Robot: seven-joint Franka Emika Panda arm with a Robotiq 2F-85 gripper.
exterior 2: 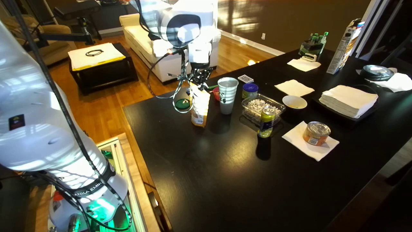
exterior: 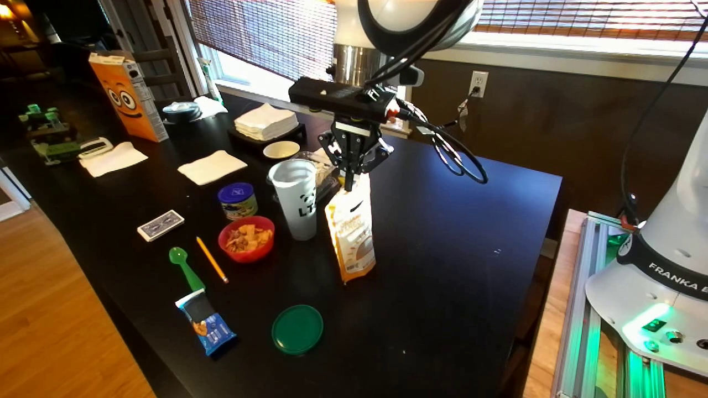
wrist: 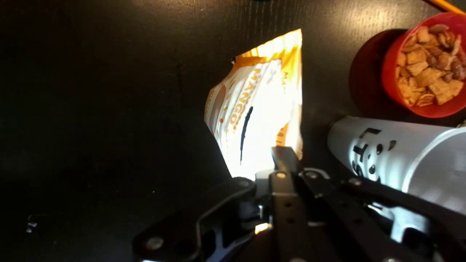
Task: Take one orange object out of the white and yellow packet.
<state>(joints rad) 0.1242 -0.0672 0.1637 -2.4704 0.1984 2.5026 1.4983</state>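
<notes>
The white and yellow packet [exterior: 358, 232] stands on the dark table, leaning slightly. It also shows in the wrist view [wrist: 251, 94] with bright glare on its face, and in an exterior view [exterior 2: 199, 108]. My gripper [exterior: 349, 181] points down at the packet's top edge, with its fingers close together. In the wrist view one fingertip [wrist: 285, 156] overlaps the packet's top end. The other fingertip is hidden or lost in the glare. I cannot tell whether anything is between the fingers. No orange object shows clearly; the packet's inside is hidden. A small yellow patch beside the fingertips is unclear.
A white cup [exterior: 301, 210] stands close beside the packet. A red bowl of snacks [exterior: 243, 256], a blue-lidded can [exterior: 238, 209] and a green lid [exterior: 297, 329] are around it. In an exterior view, a clear box [exterior 2: 257, 118] and a yellow-green can [exterior 2: 266, 125] stand past the cup.
</notes>
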